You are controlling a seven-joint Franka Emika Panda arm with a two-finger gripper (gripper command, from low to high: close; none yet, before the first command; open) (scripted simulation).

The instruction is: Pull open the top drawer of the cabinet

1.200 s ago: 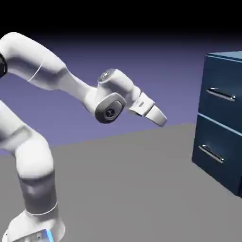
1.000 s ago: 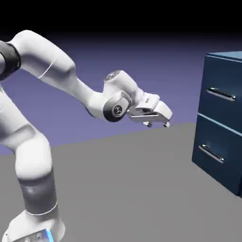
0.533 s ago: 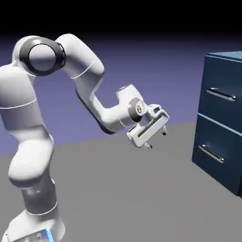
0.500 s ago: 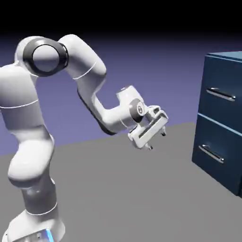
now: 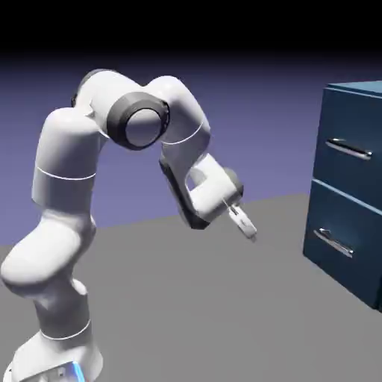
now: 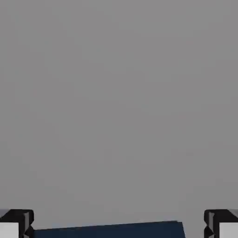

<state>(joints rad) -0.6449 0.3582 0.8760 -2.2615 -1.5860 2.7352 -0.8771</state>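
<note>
Hand (image 5: 249,229) hangs open, well apart from top drawer (image 5: 348,145).

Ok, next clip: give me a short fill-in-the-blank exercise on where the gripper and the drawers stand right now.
1. The gripper is ____ the cabinet, touching neither handle.
2. In the hand view, the fingertips stand far apart, so the gripper is ____.
3. The top drawer sits flush with the lower drawer, so it is ____.
4. Each drawer front carries a ____ bar handle.

Missing words: apart from; open; closed; silver
</note>
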